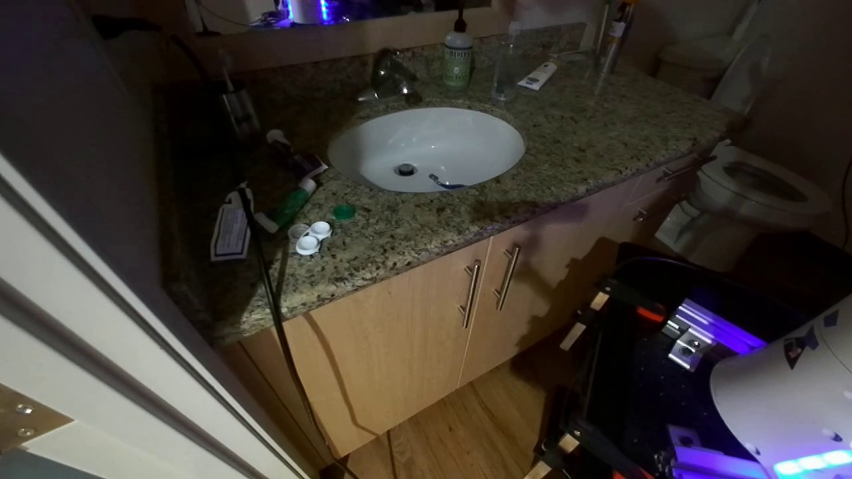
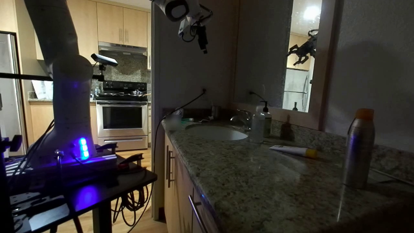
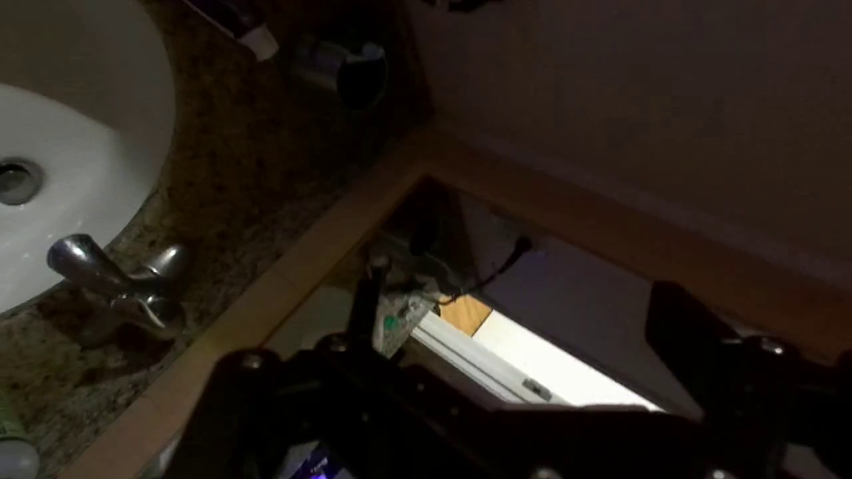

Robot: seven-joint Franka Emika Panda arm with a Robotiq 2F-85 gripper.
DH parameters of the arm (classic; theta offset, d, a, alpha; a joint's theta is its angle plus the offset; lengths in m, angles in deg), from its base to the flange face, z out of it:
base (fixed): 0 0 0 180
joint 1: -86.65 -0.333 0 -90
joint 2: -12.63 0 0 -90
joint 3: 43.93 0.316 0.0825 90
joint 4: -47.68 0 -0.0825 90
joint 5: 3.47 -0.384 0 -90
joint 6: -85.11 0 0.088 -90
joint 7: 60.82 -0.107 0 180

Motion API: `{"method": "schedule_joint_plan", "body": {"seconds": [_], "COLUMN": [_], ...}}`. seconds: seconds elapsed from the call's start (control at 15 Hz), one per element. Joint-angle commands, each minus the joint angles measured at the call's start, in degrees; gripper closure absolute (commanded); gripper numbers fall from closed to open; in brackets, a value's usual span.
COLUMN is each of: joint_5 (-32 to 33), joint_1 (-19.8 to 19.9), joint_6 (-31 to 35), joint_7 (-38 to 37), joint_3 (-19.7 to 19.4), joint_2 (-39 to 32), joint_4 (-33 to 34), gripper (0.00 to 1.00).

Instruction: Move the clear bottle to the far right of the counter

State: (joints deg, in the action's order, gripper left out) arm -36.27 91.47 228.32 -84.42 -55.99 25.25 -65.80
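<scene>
One claw hangs well above the counter, its two fingers spread wide, gripping nothing. One clear bottle stands upright just beside the single sink, between one soap pump and one yellow-capped tube. One orange-capped silver bottle stands farther along. Below, two cabinet doors carry one long handle each.

My granite bench lies in dim light, shadows crossing the wooden cabinet doors. Blue LEDs glow on my base; a white lamp flares in the mirror. The wrist view is murkiest: my tool shows near-black against a blown-out white patch.
</scene>
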Motion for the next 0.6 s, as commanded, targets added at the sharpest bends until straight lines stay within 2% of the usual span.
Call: {"method": "schedule_joint_plan", "body": {"seconds": [0.0,0.13,0.33,0.53], "joint_5": [-3.9,-0.2,4.7,13.7], "joint_1": [3.4,6.3,9.8,12.2], "joint_6": [3.5,5.9,10.5,12.9], "joint_7": [-2.9,-4.8,-8.1,-16.3], "joint_3": [-2.0,-3.0,-4.9,-7.0], "joint_2": [-3.9,-6.5,-14.0,-21.9], "joint_4": [5.0,6.8,11.8,17.1], "gripper": [0.00,0.00,0.00,0.00]}}
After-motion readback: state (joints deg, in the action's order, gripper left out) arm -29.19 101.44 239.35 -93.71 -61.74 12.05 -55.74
